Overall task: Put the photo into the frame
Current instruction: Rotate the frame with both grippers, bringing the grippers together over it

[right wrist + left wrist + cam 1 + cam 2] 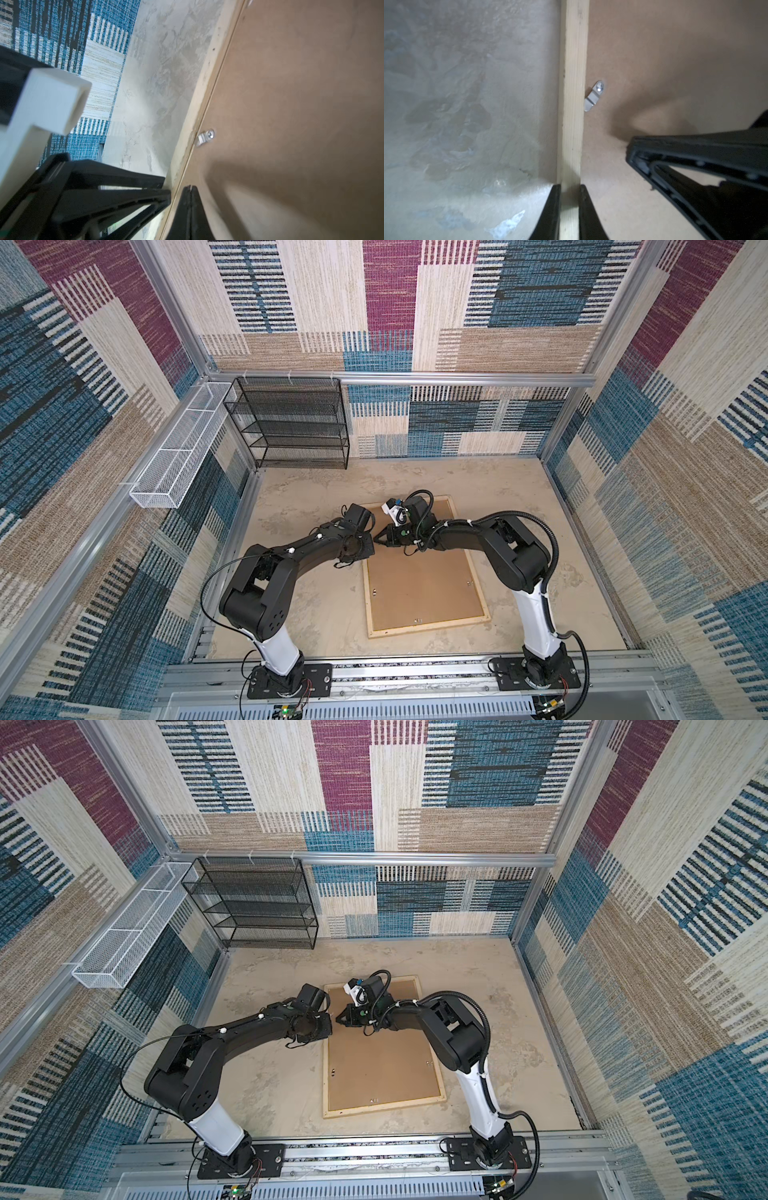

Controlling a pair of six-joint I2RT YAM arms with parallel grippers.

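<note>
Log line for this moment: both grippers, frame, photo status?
left gripper: shut on frame rail | right gripper: shut, empty, over backing board | photo: not visible | clip: clear of both grippers

readable text: none | labels, brands, numbers: none legible

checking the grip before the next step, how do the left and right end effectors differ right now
The left end effector straddles the pale wooden rail of the frame, a finger on each side; the right end effector has its fingers pressed together with nothing between them. The left sits on that rail, the right just inside it, over the brown backing board. Both are black, close together at the same rail.
</note>
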